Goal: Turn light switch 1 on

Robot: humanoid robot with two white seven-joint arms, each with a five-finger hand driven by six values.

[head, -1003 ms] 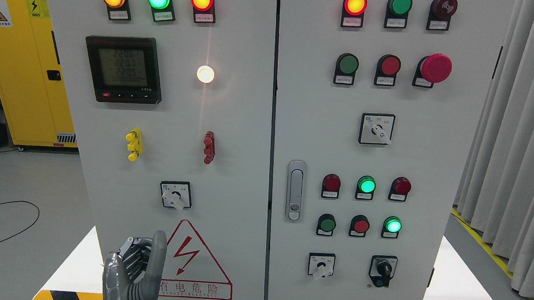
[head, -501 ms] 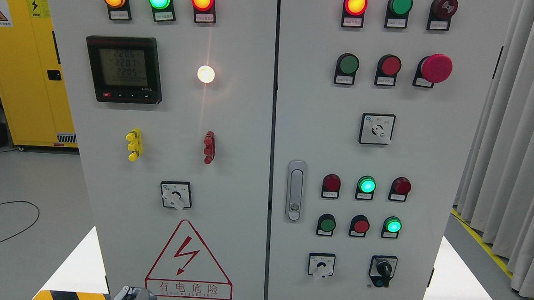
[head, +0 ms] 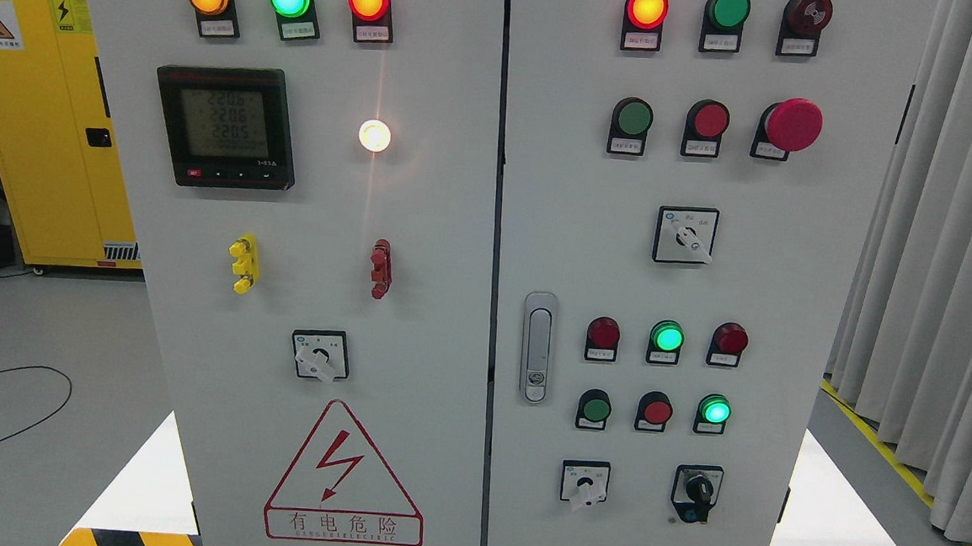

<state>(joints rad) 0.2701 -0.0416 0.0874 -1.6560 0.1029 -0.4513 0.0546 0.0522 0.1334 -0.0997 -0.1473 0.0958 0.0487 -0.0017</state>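
Grey control cabinet [head: 420,244] fills our view, white lamp [head: 374,135] lit above rotary switch [head: 320,356]; our hands stay unseen, grip unknowable.

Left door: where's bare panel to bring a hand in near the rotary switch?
Free: the strip between the yellow handle and red handle, above the rotary switch; also the panel left of the warning triangle. Crowded: the top lamps and meter.

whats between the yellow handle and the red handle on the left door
In the head view the stretch between the yellow handle and the red handle is bare grey door panel; the rotary switch sits lower, below the gap.
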